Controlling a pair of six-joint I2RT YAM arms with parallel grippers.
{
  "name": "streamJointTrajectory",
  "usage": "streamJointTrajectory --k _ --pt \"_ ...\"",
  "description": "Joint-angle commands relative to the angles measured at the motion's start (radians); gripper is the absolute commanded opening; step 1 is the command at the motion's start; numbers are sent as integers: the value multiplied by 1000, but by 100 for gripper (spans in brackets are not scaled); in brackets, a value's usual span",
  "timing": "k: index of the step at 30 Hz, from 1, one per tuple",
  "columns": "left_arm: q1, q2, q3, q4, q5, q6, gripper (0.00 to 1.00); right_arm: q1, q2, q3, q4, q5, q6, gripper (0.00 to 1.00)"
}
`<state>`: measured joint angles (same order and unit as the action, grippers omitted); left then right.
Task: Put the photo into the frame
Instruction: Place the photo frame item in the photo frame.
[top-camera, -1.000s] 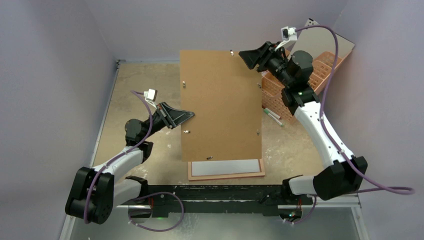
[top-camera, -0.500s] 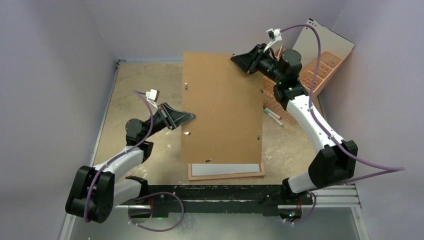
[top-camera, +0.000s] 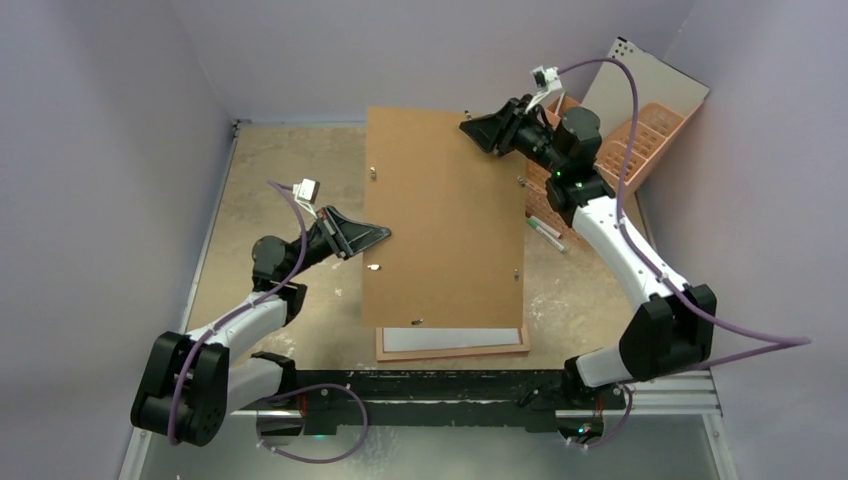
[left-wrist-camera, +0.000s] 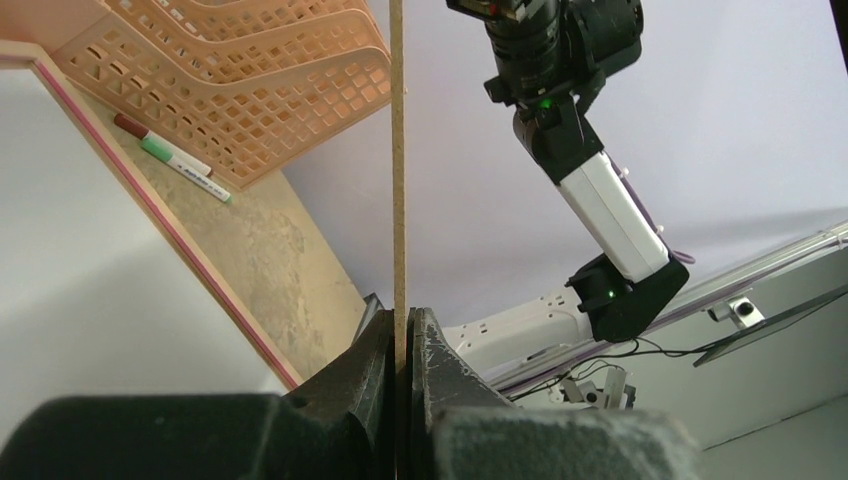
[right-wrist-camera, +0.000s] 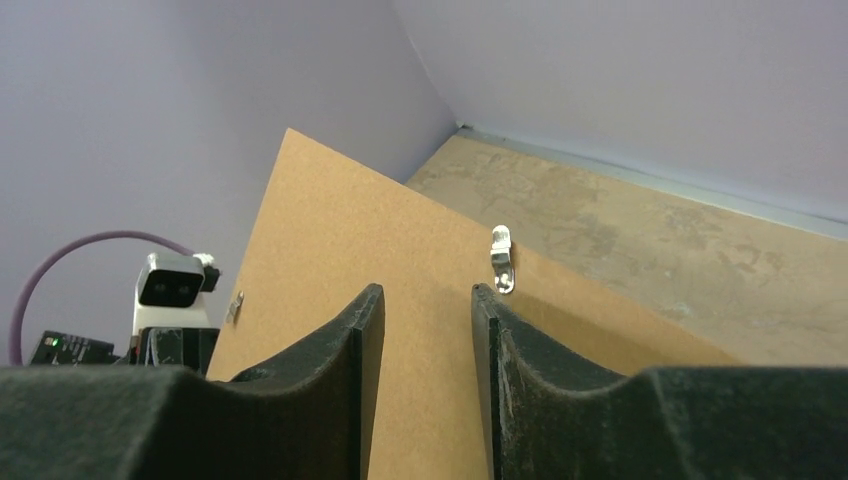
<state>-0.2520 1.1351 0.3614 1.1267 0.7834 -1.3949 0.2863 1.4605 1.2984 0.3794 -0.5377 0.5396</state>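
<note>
The frame (top-camera: 452, 352) lies reverse side up on the table near the front, mostly hidden under a brown backing board (top-camera: 445, 215). A white sheet (top-camera: 450, 338) fills it, likely the photo's plain back; its printed side does not show. My left gripper (top-camera: 383, 233) is shut on the board's left edge and holds it above the frame. In the left wrist view the board (left-wrist-camera: 397, 150) stands edge-on between the shut fingers, with the frame's rim (left-wrist-camera: 150, 200) below. My right gripper (top-camera: 470, 125) is open and empty over the board's far right corner, beside a metal clip (right-wrist-camera: 502, 260).
A peach plastic desk organiser (top-camera: 620, 150) stands at the back right with a grey panel (top-camera: 645, 80) leaning behind it. Two markers (top-camera: 545, 232) lie on the table right of the board. Purple walls close in on three sides.
My right gripper has moved slightly left over the board's far right corner. The board has shifted slightly. My left gripper has kept its hold.
</note>
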Motion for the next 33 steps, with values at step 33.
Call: streamJointTrajectory --k 33 --pt "-13 4 4 105 16 0 0 4 23 -8 84 -33 -12 42"
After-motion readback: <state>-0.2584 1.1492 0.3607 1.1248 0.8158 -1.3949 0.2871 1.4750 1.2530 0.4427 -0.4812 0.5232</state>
